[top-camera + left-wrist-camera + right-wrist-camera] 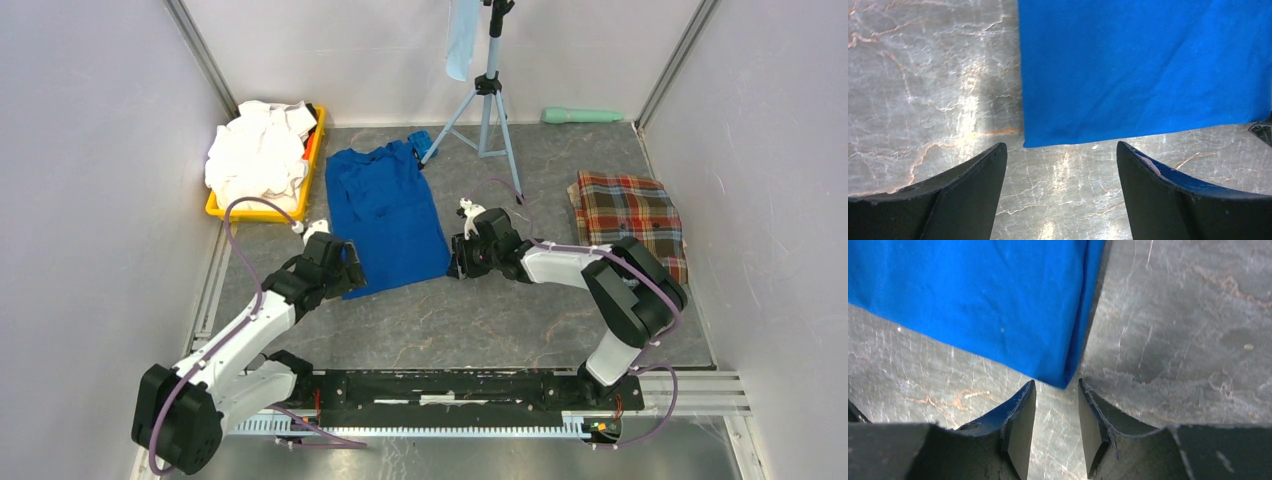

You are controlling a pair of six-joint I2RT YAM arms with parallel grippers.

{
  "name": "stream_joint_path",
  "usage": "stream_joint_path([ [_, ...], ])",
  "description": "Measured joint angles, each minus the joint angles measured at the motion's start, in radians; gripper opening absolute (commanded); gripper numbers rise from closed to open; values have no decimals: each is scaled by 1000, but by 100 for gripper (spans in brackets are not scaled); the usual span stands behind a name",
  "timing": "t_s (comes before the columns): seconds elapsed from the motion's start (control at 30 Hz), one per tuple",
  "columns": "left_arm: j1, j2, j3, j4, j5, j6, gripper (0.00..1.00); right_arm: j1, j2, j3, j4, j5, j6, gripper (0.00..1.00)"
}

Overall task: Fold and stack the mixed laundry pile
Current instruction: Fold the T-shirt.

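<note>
Left tool (1060,146): jaws spread wide, holding nothing. A hem corner of the blue T-shirt (385,215) lies just ahead, with open bench (923,90) to its left.
Right tool (1056,383): jaws partly open, holding nothing. The shirt's other hem corner is at its fingertips, with open bench to the right.
Beyond the left tool: white shirts (258,155) heaped in a yellow bin (318,140), lower layers hidden.
Right of the right tool: plaid cloth (628,215).

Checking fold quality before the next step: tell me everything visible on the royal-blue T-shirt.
The royal-blue T-shirt looks like plain soft knit, no graphic showing. It lies flat on the table, folded narrow lengthwise, collar end far, hem near; the right edge shows doubled layers. The open left hand sits just short of the near left corner; the right hand's parted fingertips flank the near right corner, not pinching it. A bright-blue object sits at its far right corner; contact unclear.
</note>
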State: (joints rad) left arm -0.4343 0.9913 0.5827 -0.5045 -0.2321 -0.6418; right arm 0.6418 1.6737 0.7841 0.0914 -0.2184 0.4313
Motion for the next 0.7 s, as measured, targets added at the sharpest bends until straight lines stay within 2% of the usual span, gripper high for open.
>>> stream_joint_path([
  [0.2, 1, -45, -61, -27, -34, -56, 84, -8, 65, 51, 40, -17, 18, 41],
  [0.43, 1, -50, -76, -39, -36, -76, 78, -20, 77, 52, 53, -24, 29, 20],
  [0.7, 1, -48, -119, -21, -28, -134, 62, -21, 77, 42, 55, -27, 33, 7],
])
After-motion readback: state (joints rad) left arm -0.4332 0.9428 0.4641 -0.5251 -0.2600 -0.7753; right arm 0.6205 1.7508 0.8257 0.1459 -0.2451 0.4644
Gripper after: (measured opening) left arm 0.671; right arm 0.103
